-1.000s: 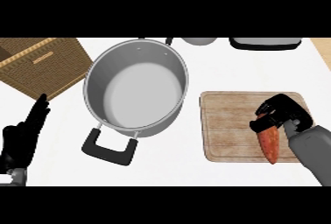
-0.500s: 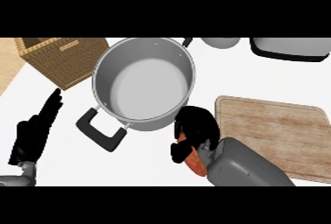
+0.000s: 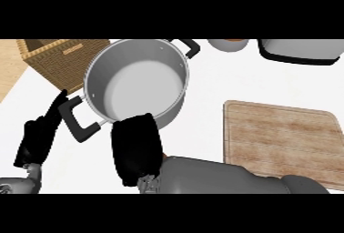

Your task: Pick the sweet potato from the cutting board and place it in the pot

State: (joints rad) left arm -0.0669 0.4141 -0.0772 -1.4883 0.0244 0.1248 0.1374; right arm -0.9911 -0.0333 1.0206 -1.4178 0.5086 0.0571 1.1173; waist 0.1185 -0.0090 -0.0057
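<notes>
The steel pot [image 3: 138,88] with black handles stands left of centre, and its inside shows bare metal. My right hand [image 3: 138,148] hangs at the pot's near rim with its back turned up and its fingers curled under. Only a sliver of the sweet potato shows at the hand's right edge; the hand covers the rest. The wooden cutting board [image 3: 282,136] at the right has nothing on it. My left hand [image 3: 39,136] rests open at the left edge, fingers straight, just beside the pot's near handle [image 3: 77,123].
A wicker basket [image 3: 60,59] stands at the back left, touching the pot's far side. A small round vessel [image 3: 228,44] and a grey, black-edged appliance [image 3: 302,50] sit along the back edge.
My right hand has carried the sweet potato from the cutting board leftward to the pot's near rim. The orange end seen under the hand earlier is now mostly hidden. The left hand stays put.
</notes>
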